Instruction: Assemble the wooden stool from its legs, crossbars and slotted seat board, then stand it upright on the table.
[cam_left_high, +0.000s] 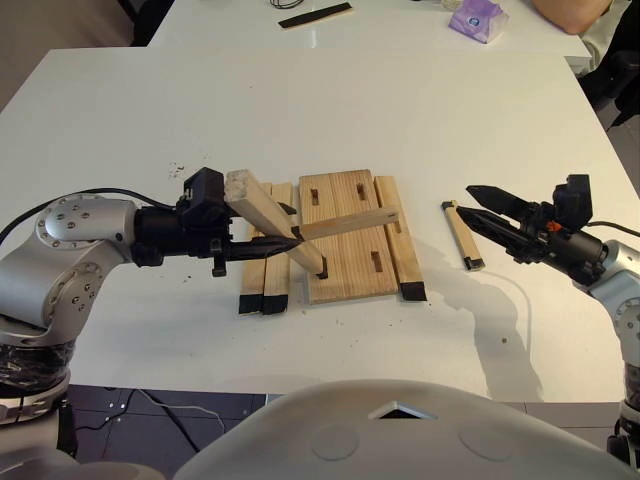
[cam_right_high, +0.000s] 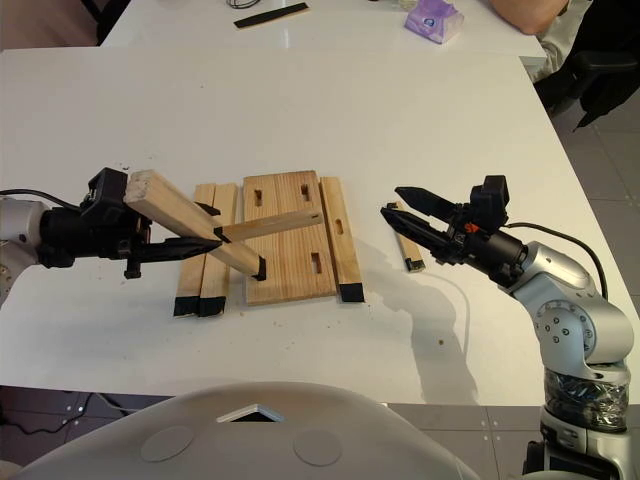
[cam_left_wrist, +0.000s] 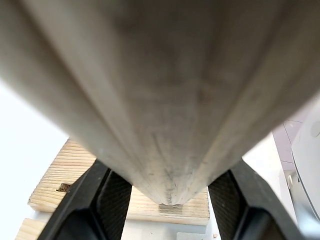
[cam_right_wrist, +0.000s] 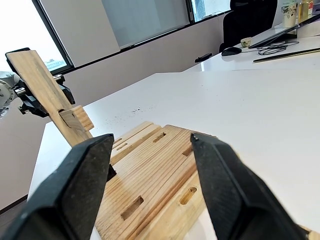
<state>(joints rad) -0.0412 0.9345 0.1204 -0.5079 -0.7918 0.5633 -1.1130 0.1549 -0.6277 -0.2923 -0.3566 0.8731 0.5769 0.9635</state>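
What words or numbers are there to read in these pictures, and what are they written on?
No word, number or sign can be read here.
Seat board, leg and loose wooden bar: bare wood, no print.
Purple packet on the far table: any print on it is too small and blurred to read.
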